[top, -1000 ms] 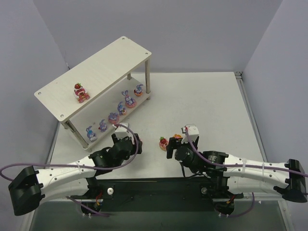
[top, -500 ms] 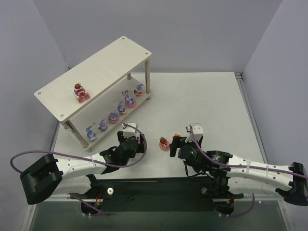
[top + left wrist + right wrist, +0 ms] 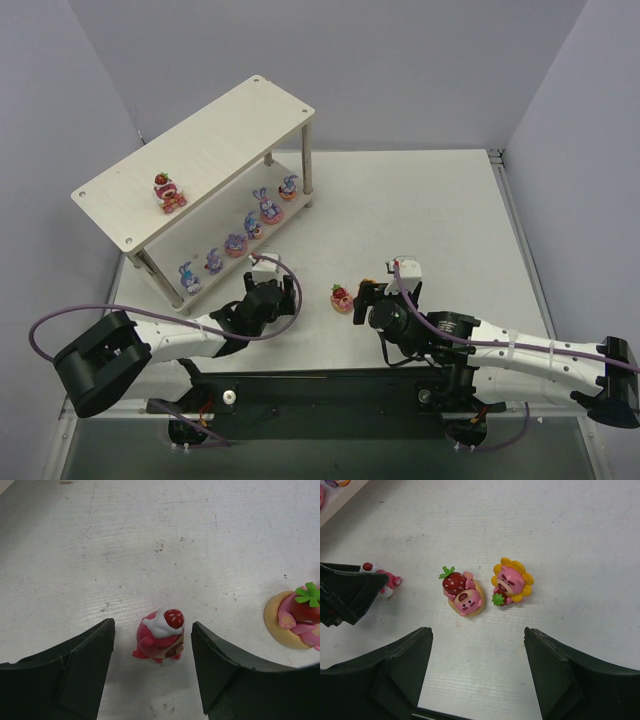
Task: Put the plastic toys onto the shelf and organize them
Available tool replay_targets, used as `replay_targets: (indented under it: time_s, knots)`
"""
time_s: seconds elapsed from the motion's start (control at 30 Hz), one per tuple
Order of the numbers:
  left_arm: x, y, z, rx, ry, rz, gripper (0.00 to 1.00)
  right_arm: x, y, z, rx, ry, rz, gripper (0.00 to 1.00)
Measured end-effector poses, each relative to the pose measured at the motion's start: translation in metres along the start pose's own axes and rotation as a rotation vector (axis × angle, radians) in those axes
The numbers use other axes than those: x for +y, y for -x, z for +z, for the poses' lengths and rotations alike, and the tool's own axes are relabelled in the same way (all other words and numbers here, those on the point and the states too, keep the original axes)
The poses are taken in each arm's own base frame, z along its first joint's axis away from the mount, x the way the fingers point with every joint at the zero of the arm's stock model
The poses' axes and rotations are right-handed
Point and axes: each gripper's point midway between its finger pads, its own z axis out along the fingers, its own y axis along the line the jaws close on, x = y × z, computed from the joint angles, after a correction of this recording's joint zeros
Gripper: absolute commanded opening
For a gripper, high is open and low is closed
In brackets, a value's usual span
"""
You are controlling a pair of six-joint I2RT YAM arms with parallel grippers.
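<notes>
The shelf (image 3: 200,150) stands at the far left. One red strawberry bear (image 3: 168,192) stands on its top board, and several purple bunnies (image 3: 269,208) line its lower board. My left gripper (image 3: 153,628) is open and low over the table, with a small red-pink cream-topped bear (image 3: 161,635) standing between its jaws, untouched. My right gripper (image 3: 478,632) is open and empty. Just beyond it lie a strawberry bear on a yellow base (image 3: 462,594) and the orange-yellow flower figure (image 3: 511,584). In the top view the yellow-based bear (image 3: 341,297) lies between the two grippers.
The left gripper's dark fingers (image 3: 350,592) show at the left of the right wrist view, next to the small bear (image 3: 385,582). The shelf's lower board edge (image 3: 335,495) is at the top left there. White shelf legs (image 3: 307,165) stand on the table.
My left gripper has moved down toward the table and now straddles the small bear. My right arm shifted slightly.
</notes>
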Motion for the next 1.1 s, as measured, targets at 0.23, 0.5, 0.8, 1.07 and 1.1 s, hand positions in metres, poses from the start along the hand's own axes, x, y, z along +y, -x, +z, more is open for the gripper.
replay_targets:
  time_s: [0.23,0.5,0.8,1.07,1.1]
  knots:
    - [-0.009,-0.001,0.005,0.004,-0.047,-0.018,0.42,-0.001,0.000,0.001,0.001,-0.003,0.000,0.75]
    - [-0.011,-0.002,0.006,0.011,-0.057,-0.017,0.00,-0.003,0.001,0.002,-0.001,-0.013,0.004,0.75]
    - [-0.038,0.067,-0.025,-0.030,-0.114,-0.043,0.00,-0.009,-0.002,0.003,-0.001,-0.024,0.007,0.74]
    - [-0.069,0.185,-0.081,-0.141,-0.182,-0.082,0.00,-0.016,-0.003,0.005,-0.003,-0.041,0.015,0.75]
    - [-0.070,0.192,-0.086,-0.142,-0.182,-0.077,0.00,-0.017,-0.002,0.006,-0.003,-0.045,0.016,0.74]
